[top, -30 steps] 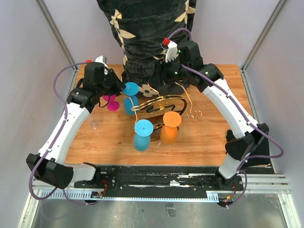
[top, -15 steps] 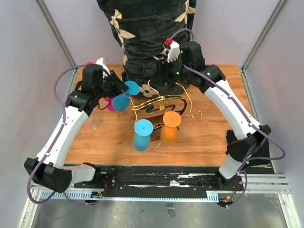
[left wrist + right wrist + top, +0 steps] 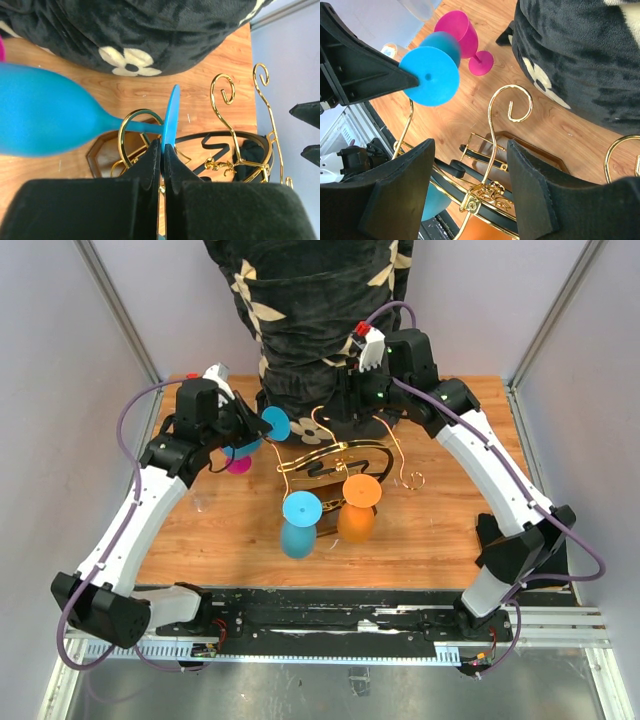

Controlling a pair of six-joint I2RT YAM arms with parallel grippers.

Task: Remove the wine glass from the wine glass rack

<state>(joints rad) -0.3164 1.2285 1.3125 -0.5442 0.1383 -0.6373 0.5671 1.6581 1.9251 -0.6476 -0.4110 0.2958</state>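
My left gripper point(image 3: 162, 150) is pinched shut on the rim of the blue wine glass point(image 3: 45, 117)'s round foot, both fingers pressed flat against the disc. The glass hangs nearly sideways in the air, bowl pointing away from the wine glass rack point(image 3: 335, 455) and foot toward it. It sits just left of the gold wire, above a pink glass point(image 3: 237, 460) on the wooden table point(image 3: 450, 520). From the right wrist, the foot shows apart from the nearest gold scroll point(image 3: 510, 102). My right gripper point(image 3: 470, 145) has its fingers spread wide on either side of that scrolled arm, touching nothing that I can see. A second blue glass point(image 3: 300, 525) and an orange glass point(image 3: 357, 508) hang upside down on the near side of the rack. Its dark hexagonal base point(image 3: 102, 150) shows under the wire.
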